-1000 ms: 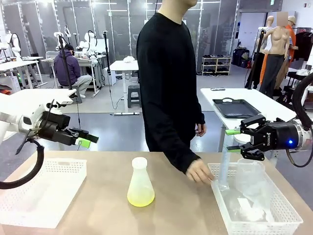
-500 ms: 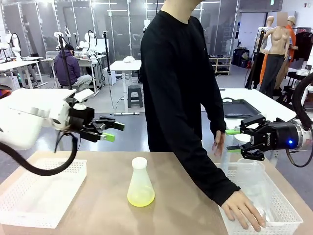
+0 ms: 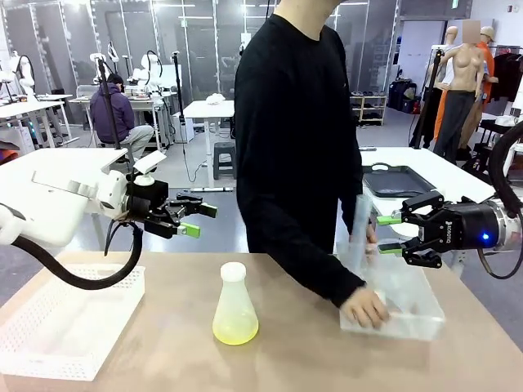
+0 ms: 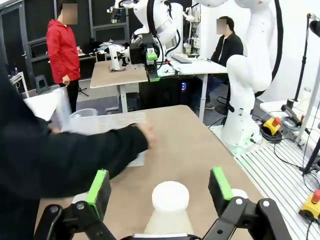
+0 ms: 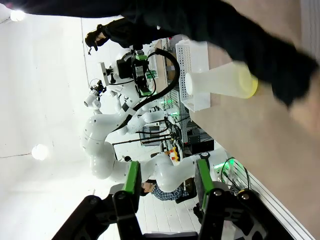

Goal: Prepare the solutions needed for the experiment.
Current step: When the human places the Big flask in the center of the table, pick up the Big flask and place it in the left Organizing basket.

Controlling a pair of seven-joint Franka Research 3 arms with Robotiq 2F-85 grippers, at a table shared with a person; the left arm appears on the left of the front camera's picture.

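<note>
A clear conical flask with a white cap stands at the middle of the table. A shallow pale yellow-green layer, the solutions, lies in its bottom. My left gripper hangs open above and to the left of the flask. In the left wrist view the cap sits low between the open gripper's green pads, farther off. My right gripper is held open at the right, level, nothing between its fingers. From the right wrist the flask lies sideways, well beyond that gripper.
A person in a black sleeve stands at the far side with a hand on a white basket of clear plasticware, blurred by motion. A second white basket sits at the table's left. Bare tabletop surrounds the flask.
The left arm swung in from the left toward the flask. The person reached into the right basket and has drawn it toward the table's middle. The right gripper stayed put.
</note>
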